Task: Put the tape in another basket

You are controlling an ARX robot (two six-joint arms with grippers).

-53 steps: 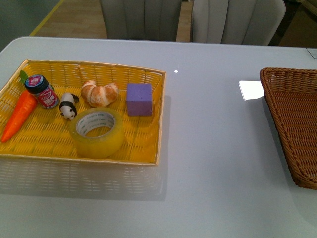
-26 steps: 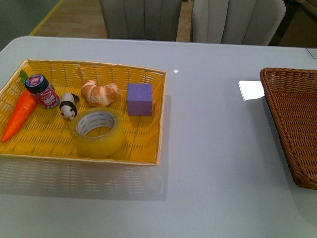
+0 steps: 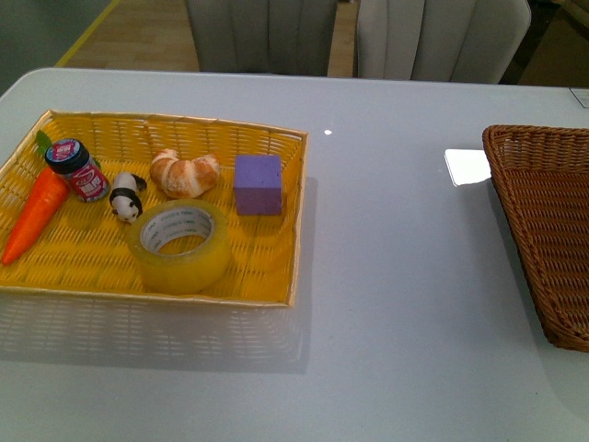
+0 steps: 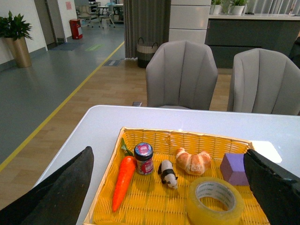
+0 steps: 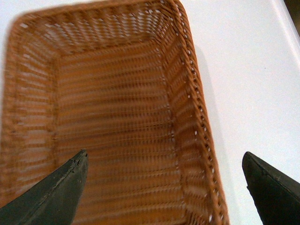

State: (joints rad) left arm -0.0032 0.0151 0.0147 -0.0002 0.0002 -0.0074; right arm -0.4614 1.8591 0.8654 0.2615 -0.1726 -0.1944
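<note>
The tape, a thick yellowish roll with a white printed core, lies flat in the yellow woven basket at its front middle. It also shows in the left wrist view. The brown wicker basket sits at the table's right edge, empty; the right wrist view shows its inside. My left gripper is open, above and short of the yellow basket. My right gripper is open above the brown basket. Neither arm shows in the front view.
In the yellow basket: a carrot, a small jar, a panda figure, a croissant and a purple cube. White table lies between the baskets. Two grey chairs stand behind.
</note>
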